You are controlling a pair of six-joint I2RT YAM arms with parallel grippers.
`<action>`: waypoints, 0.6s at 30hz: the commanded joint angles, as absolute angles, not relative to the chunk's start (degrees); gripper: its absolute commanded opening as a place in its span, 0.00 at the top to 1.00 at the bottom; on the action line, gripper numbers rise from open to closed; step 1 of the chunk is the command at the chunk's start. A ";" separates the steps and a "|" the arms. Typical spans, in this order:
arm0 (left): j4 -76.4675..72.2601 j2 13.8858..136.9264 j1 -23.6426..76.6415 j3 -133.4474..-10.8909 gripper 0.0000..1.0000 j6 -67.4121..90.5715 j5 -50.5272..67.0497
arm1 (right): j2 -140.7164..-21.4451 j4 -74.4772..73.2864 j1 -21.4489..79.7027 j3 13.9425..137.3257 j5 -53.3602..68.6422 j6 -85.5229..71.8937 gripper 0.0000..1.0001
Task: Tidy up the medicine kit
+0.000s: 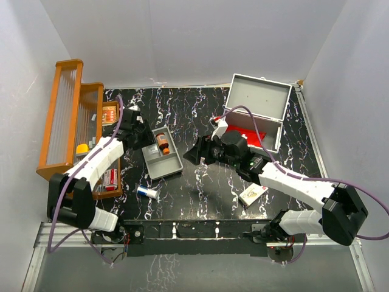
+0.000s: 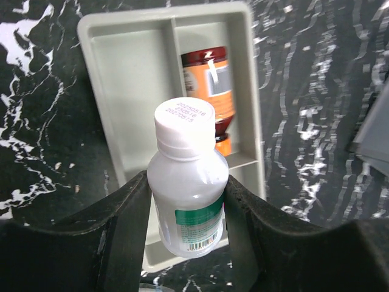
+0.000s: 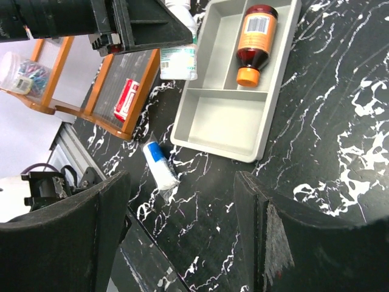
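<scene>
Grey metal medicine kit point(image 1: 258, 97) sits at the far right of the black marbled table point(image 1: 200, 194), lid up, with a red pouch point(image 1: 246, 134) inside. Left gripper point(image 2: 187, 182) is clamped on a capped white bottle point(image 2: 182, 158), held at the edge of a shallow grey tray point(image 2: 127, 79). The tray lies left of the kit and apart from it. A brown bottle point(image 2: 209, 79) lies in one long compartment. Right gripper point(image 3: 182, 201) has its jaws wide apart with nothing between them, and hangs above the table between tray and kit. Small white-and-blue roll point(image 3: 159, 163) lies near the tray's corner. Wooden rack point(image 1: 67, 115) stands at far left.
</scene>
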State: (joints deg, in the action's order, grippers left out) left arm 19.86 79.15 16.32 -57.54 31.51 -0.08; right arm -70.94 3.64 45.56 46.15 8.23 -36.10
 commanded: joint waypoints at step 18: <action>23.82 93.94 16.12 -65.77 0.64 31.37 -7.78 | -70.04 2.82 45.12 44.39 5.98 -37.14 0.34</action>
